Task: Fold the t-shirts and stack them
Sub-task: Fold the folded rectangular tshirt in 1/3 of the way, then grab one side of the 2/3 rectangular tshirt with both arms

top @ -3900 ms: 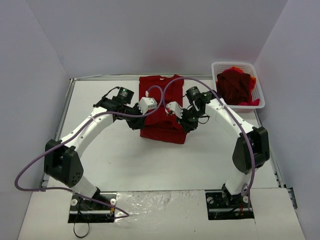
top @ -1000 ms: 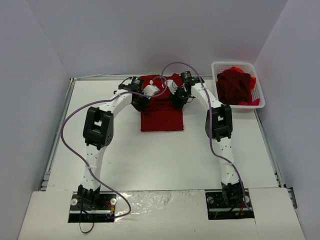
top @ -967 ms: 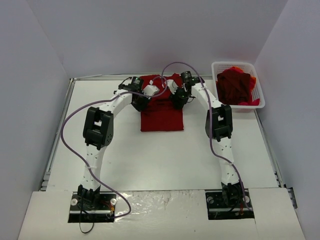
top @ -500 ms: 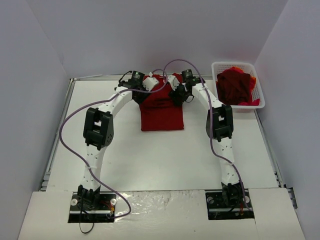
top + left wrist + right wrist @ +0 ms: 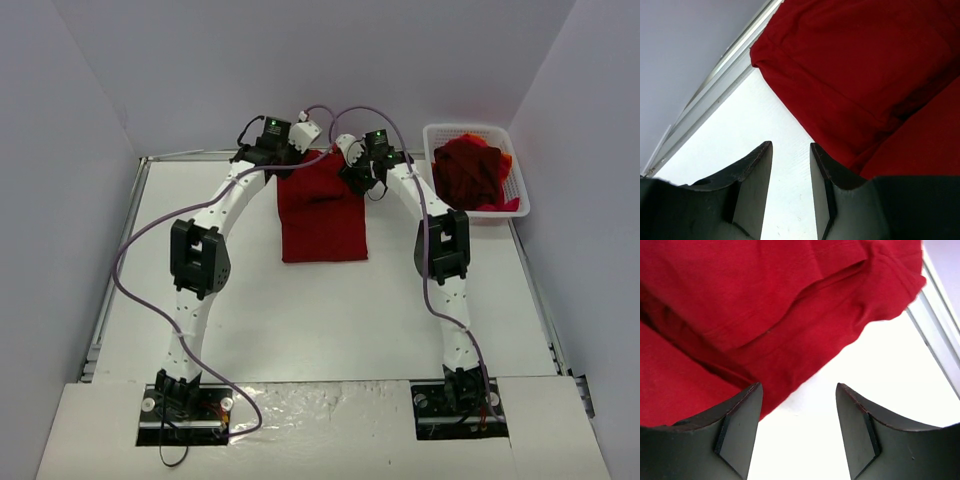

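Note:
A dark red t-shirt (image 5: 322, 212) lies folded in a rectangle at the far middle of the table. My left gripper (image 5: 309, 129) hangs over its far left corner and my right gripper (image 5: 347, 147) over its far right corner. In the left wrist view the left gripper (image 5: 790, 150) is open over bare table, with the shirt's folded edge (image 5: 860, 65) just to its right. In the right wrist view the right gripper (image 5: 799, 390) is open wider, and the shirt's hem (image 5: 765, 300) lies beside its left finger. More t-shirts (image 5: 470, 172), dark red and red-orange, are heaped in the basket.
A white mesh basket (image 5: 438, 133) stands at the far right corner. A metal rail (image 5: 730, 55) runs along the table's far edge close behind both grippers, and also shows as the rail (image 5: 940, 300) in the right wrist view. Grey walls enclose the table.
Both grippers opened, let go of the shirt and rose toward the far edge. The shirt's far part now lies flat on the table.

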Motion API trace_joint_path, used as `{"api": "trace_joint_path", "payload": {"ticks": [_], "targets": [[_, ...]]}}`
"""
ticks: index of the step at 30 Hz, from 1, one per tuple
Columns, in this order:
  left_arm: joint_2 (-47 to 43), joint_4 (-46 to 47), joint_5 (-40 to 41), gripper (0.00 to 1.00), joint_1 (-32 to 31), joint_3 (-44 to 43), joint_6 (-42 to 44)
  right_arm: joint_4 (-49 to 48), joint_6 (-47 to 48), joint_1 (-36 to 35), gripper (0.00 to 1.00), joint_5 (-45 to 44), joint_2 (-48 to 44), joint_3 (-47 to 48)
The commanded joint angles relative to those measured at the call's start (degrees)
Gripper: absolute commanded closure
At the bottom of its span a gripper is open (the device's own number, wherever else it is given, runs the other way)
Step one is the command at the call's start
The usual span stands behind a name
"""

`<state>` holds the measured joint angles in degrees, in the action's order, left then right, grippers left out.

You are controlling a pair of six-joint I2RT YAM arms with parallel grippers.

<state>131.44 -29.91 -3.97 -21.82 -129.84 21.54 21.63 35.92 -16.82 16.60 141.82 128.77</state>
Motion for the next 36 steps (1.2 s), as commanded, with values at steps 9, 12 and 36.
{"api": "trace_joint_path", "payload": {"ticks": [9, 12, 36], "targets": [[-20.76, -0.59, -6.66, 0.65, -0.59, 20.56, 1.66, -1.59, -3.66, 0.56, 0.38, 3.52, -23.06, -13.34], [-27.45, 1.87, -9.29, 0.65, -0.59, 32.08, -0.08, -1.41, -5.86, 1.08, 0.35, 6.51, -30.53, -21.94], [-29.23, 19.11, -1.75, 0.65, -9.99, 60.06, 9.13, -0.97, -2.96, 0.21, 0.34, 6.78, -40.22, -46.86]]}}
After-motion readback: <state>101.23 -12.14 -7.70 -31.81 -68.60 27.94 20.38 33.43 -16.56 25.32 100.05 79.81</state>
